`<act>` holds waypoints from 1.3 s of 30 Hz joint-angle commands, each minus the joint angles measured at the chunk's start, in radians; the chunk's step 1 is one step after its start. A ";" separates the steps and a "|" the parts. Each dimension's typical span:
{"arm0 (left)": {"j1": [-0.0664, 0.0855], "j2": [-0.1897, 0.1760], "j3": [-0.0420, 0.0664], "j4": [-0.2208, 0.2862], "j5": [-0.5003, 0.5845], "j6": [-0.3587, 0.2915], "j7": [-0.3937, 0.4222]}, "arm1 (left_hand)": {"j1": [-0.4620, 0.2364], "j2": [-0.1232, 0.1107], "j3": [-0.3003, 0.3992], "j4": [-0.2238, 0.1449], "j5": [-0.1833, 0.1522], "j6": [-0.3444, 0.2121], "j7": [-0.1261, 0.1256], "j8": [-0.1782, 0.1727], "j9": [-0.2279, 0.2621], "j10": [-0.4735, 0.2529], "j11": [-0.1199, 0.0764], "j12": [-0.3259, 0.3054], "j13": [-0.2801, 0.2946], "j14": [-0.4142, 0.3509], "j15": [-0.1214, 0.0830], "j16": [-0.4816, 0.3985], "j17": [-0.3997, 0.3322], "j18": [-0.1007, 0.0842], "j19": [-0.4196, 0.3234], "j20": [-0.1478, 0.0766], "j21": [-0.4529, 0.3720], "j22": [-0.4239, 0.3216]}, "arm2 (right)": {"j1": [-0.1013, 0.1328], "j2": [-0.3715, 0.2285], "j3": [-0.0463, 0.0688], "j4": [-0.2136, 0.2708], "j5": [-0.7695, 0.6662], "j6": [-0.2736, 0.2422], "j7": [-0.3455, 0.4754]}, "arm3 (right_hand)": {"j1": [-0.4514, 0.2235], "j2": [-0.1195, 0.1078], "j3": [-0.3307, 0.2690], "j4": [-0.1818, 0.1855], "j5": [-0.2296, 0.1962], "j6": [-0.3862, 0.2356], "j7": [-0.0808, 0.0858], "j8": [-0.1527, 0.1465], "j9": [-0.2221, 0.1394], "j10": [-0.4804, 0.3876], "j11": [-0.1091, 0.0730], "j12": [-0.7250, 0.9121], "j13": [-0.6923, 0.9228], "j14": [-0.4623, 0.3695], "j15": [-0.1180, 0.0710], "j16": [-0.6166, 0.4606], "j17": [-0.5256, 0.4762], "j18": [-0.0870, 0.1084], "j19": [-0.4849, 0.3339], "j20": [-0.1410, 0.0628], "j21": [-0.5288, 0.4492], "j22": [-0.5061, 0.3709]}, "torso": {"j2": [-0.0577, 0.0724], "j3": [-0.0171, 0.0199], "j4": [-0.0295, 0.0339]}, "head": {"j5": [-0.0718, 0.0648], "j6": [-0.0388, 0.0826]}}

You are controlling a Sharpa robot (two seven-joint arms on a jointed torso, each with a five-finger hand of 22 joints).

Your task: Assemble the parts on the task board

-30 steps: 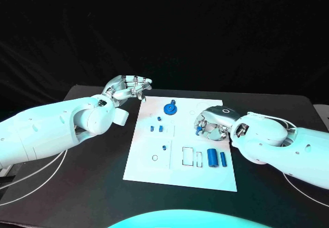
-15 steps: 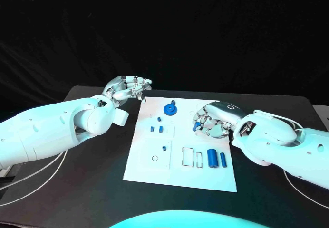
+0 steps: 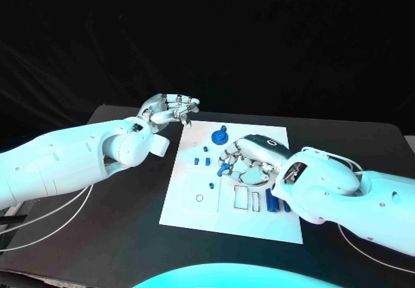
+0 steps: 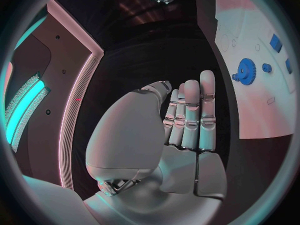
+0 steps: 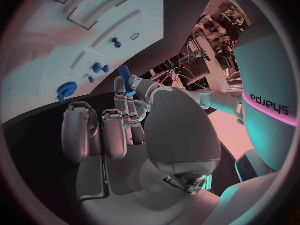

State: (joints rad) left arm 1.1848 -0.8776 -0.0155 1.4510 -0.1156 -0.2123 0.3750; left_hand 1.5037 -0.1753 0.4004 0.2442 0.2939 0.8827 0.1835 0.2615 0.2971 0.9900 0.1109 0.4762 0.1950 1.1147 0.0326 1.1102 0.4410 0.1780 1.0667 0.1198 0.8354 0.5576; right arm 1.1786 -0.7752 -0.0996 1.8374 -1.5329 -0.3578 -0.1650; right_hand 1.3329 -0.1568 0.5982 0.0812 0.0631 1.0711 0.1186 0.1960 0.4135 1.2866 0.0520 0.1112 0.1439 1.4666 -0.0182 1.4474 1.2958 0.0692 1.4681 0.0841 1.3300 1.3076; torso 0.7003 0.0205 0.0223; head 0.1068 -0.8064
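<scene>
White flat rectangular task board lies on matte black surface; all places given relative to the board. Board has shallow outlined recesses: rectangular slots near its near-middle, a small oval hole toward its left side.

Blue gear, round with toothed rim and a small peg beside it, sits at the board's far middle; also seen in left wrist view and right wrist view. Small blue pegs sit just nearer than the gear, left of board centre. Blue cylinder, smooth, lying flat, at the board's near right, partly covered by the right forearm.

Right robot hand, silver metal with segmented fingers, is over the board's centre-right, fingers curled down. It pinches a small blue part between thumb and fingertip; right wrist view shows the part as a short smooth blue stub, the remaining fingers curled.

Left robot hand hovers off the board's far-left corner, above the surface, holding nothing. In left wrist view its fingers lie straight and pressed together side by side, thumb folded alongside; head view shows fingertips bent inward.
</scene>
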 commanded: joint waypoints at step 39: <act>0.000 0.018 -0.001 -0.004 0.005 0.025 -0.003 | -0.006 -0.001 0.010 -0.003 0.006 -0.005 0.000 0.006 -0.002 -0.011 -0.001 0.011 0.002 -0.009 0.000 -0.004 -0.003 0.007 0.001 0.000 -0.005 -0.002 | -0.129 0.186 -0.028 -0.156 -0.186 0.065 -0.021 | -0.008 0.000 0.002 -0.004 0.015 -0.005 0.001 0.025 0.042 0.005 0.000 -0.014 0.001 0.052 -0.006 0.006 -0.001 -0.018 0.020 -0.006 -0.003 0.147 | 0.002 0.0002 0.0010 | 0.032 -0.019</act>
State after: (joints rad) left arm 1.1847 -0.8613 -0.0168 1.4459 -0.1156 -0.2050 0.3687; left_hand 1.5037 -0.1753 0.4031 0.2413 0.2938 0.8827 0.1835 0.2614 0.2964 0.9865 0.1073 0.4822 0.1956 1.1147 0.0326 1.1102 0.4400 0.1780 1.0667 0.1198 0.8354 0.5569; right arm 1.0517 -0.5909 -0.1266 1.6820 -1.6919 -0.3292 -0.1703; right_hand 1.3277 -0.1624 0.5969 0.0799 0.0736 1.0589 0.1194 0.2195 0.4149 1.2866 0.0523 0.1035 0.1450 1.4666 -0.0181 1.4474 1.2954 0.0692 1.4680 0.0843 1.3299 1.3080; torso 0.7021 0.0207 0.0232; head 0.1384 -0.8249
